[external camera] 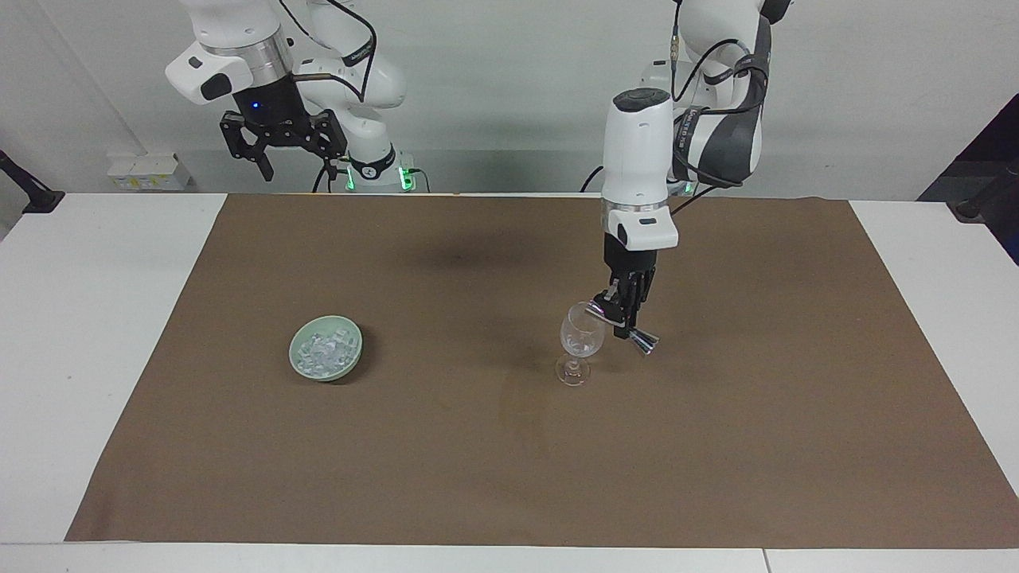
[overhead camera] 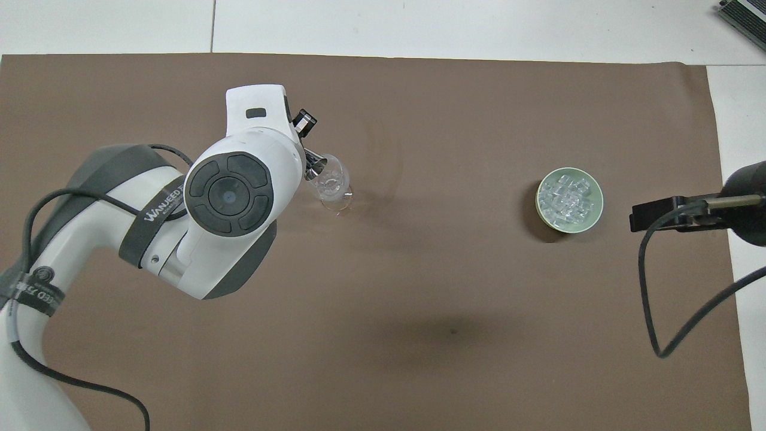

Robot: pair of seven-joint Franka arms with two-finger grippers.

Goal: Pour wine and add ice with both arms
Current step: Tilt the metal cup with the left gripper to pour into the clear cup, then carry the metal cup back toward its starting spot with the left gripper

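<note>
Centrally, the left gripper is clamping a tilted steel jigger over the wine glass, best tipped slowly; the right gripper, spread open, is waiting above the mat's right edge, ice sitting in its green bowl.
</note>
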